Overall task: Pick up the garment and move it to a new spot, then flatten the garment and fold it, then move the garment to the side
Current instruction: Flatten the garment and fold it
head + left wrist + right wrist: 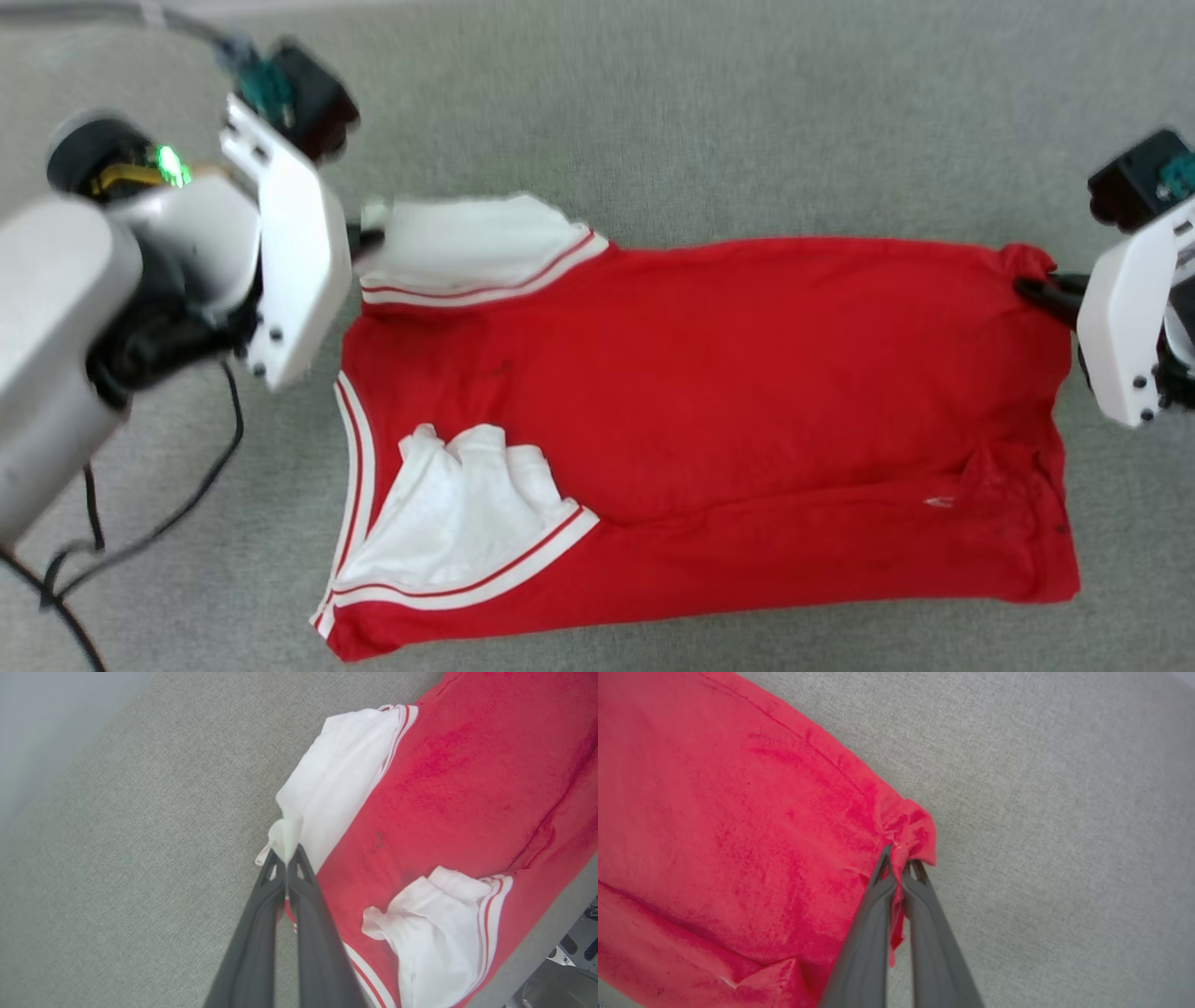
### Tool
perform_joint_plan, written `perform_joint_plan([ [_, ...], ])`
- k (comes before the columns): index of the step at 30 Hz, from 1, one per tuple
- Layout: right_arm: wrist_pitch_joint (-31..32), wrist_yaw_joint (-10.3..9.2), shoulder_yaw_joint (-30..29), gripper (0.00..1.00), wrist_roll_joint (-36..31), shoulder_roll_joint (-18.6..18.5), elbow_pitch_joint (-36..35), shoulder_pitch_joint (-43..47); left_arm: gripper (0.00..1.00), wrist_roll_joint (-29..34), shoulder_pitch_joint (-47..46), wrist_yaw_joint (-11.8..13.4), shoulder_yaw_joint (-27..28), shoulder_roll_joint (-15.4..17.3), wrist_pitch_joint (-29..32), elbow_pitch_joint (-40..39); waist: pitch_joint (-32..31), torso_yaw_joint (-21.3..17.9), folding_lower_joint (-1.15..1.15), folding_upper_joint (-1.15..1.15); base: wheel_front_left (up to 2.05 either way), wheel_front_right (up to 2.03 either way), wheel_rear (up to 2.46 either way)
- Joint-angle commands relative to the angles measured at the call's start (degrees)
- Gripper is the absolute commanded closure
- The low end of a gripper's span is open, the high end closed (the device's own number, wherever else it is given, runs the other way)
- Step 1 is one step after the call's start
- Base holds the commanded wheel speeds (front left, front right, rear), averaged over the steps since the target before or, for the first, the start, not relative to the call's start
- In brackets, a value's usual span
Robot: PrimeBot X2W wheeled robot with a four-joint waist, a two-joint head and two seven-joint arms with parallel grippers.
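The grey cloth-covered worktop is bare on the far side and at both ends of the garment, so there is open room there. In the left wrist view the garment's near side lies close to the worktop's near edge.

The garment is red and lies spread across the middle, mostly flat with some creases. It has two white sleeves with red-and-white striped trim. The far sleeve is pulled out straight and the near sleeve is crumpled on the red body.

The left gripper has its jaws clamped on the tip of the far sleeve. The right gripper has its jaws pinched together on the garment's far hem corner, which is bunched.
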Motion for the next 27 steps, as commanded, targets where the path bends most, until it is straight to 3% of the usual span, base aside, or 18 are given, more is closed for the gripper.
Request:
perform_joint_plan([
  [1, -1.0, -0.04, 0.3, 1.0, 0.5, -0.6, -0.2, 1.2, 1.0, 0.0, 1.8, 0.4, -0.3, 0.7, -0.6, -1.0, -3.1, 0.3, 0.0, 0.0, 0.0, 0.0, 0.0],
  [15, -9.8, -0.04, 3.9, 1.0, 2.3, -3.7, -2.7, 13.7, 1.0, -2.5, 22.1, 7.9, -5.2, 9.8, -8.0, -14.4, -9.9, 0.4, 0.0, 0.0, 0.0, 0.0, 0.0],
  [23, -12.4, -0.04, 4.1, 1.0, 1.1, -1.6, -0.2, 19.0, 1.0, -4.3, 31.0, 10.9, -7.9, 9.1, -13.1, -13.3, -8.5, -0.1, 0.0, 0.0, 0.0, 0.0, 0.0],
  [27, -13.4, -0.04, 4.4, 1.0, 0.4, 0.2, 2.4, 19.5, 1.0, -4.3, 32.4, 10.5, -8.6, 7.0, -14.9, -10.0, -7.7, -0.1, 0.0, 0.0, 0.0, 0.0, 0.0],
])
